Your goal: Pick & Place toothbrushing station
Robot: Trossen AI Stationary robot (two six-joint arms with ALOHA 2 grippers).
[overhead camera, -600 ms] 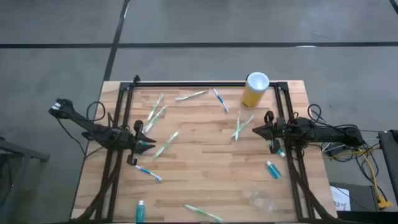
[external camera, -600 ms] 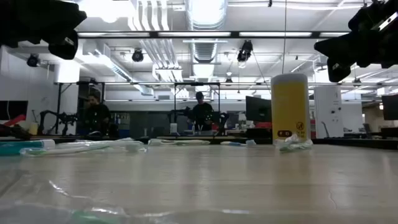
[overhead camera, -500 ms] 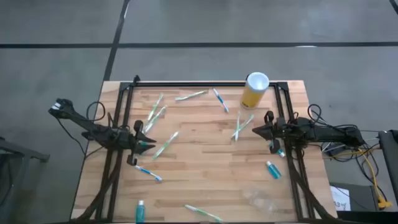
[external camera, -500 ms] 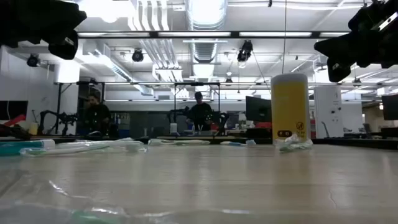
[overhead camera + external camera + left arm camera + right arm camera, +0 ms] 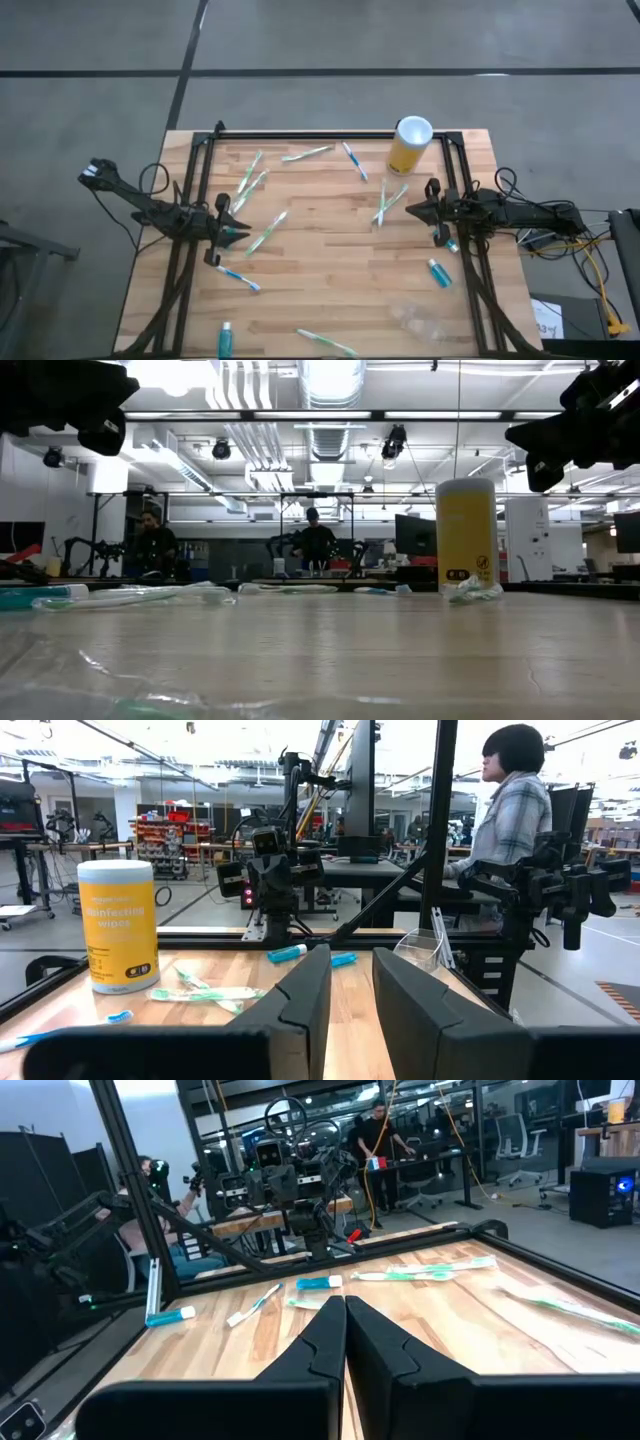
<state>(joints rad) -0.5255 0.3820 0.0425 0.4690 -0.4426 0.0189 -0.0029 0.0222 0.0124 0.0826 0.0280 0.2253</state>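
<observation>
The left gripper (image 5: 232,232) is held well above the table's (image 5: 330,250) left side, fingers (image 5: 300,1000) slightly parted with nothing between them. The right gripper (image 5: 410,211) is held at the right side, its fingers (image 5: 322,1342) pressed together and empty. The clear cup (image 5: 420,318) is barely made out near the front right corner, only faint glints in the low view. Toothbrushes (image 5: 266,232) are scattered across the wood, two of them crossed. A teal tube (image 5: 438,272) lies on the right side of the table, another tube (image 5: 226,338) at the front left edge. The yellow wipes canister (image 5: 408,146) stands upright at the back. The arms are cut off at the top of the low view.
</observation>
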